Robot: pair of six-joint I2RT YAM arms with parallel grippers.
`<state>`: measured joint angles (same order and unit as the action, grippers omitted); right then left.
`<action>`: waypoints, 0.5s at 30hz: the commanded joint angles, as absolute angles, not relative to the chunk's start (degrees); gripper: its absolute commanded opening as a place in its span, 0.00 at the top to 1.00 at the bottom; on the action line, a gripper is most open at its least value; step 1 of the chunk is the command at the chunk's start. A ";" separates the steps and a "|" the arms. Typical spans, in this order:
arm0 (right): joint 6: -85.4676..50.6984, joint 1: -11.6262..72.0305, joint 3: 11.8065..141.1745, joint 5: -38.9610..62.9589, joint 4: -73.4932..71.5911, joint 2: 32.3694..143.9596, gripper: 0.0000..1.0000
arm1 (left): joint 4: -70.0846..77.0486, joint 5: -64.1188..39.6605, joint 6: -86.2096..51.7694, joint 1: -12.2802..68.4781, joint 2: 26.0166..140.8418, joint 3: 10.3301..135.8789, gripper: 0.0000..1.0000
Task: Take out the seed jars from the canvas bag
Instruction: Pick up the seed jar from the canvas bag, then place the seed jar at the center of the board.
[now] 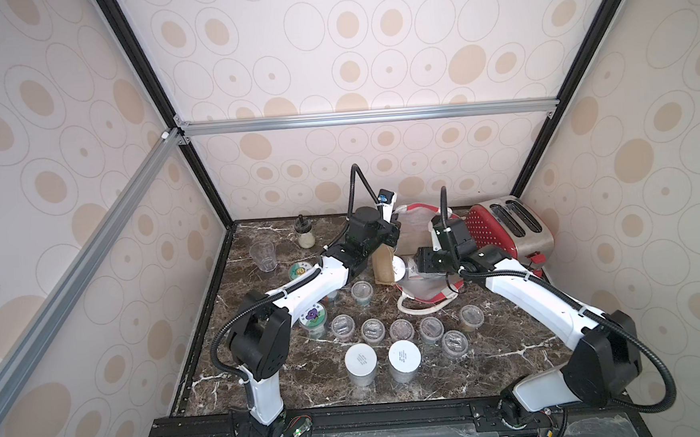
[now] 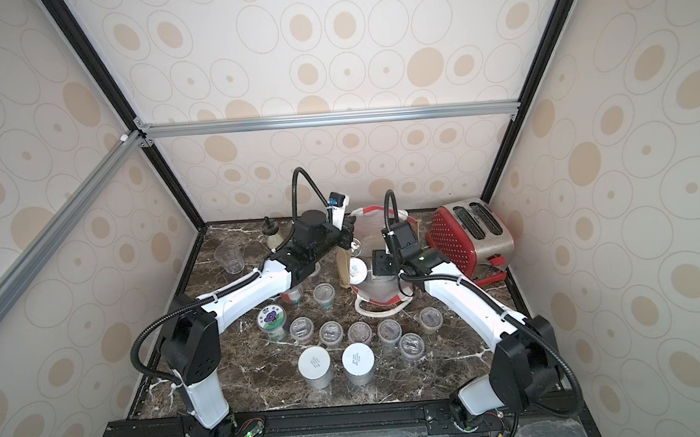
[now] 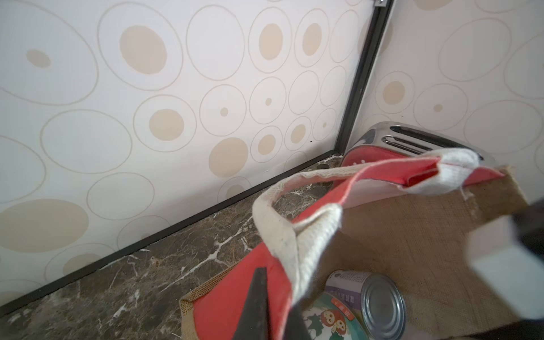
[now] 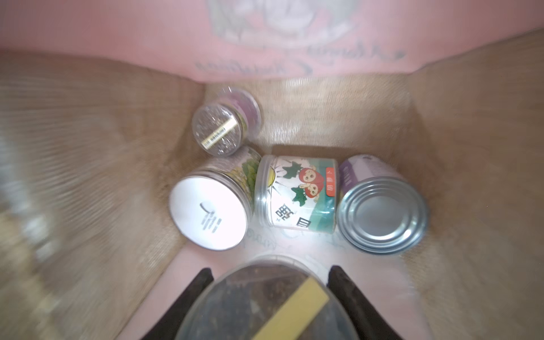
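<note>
A: R claw [image 4: 270,272] pinching clear-lid seed jar [image 4: 265,309] inside canvas bag [image 1: 384,269]; L claw [image 3: 276,297] clamped on its rim.
B: If L slips, rim may sag & knock jar loose on exit.

tan-and-red canvas bag [image 3: 412,235], red white-dotted toaster [image 1: 486,228], dark white-veined marble table [image 1: 308,380]

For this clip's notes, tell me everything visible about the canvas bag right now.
The boxy tan jute bag has red side panels, pale lining and white rope handles. It stands upright on the dark marble table beside the red toaster, mouth facing up. The left gripper is shut on its rim by a handle, holding it open; the right gripper is inside, closed on a clear jar. Three more jars and a metal tin lie at its bottom.
</note>
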<state>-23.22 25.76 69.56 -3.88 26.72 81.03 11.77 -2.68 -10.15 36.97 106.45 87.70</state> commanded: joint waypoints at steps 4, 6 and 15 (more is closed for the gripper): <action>-27.58 21.57 73.08 3.50 27.10 75.83 0.38 | 1.70 -6.68 -21.12 33.91 112.13 100.99 1.00; -29.48 20.38 73.47 7.05 26.30 74.91 0.38 | -1.52 -7.76 -23.45 32.82 115.03 104.42 0.99; -38.58 14.45 72.74 21.81 20.83 73.27 0.38 | -2.49 -15.50 -28.54 29.98 116.37 106.89 0.30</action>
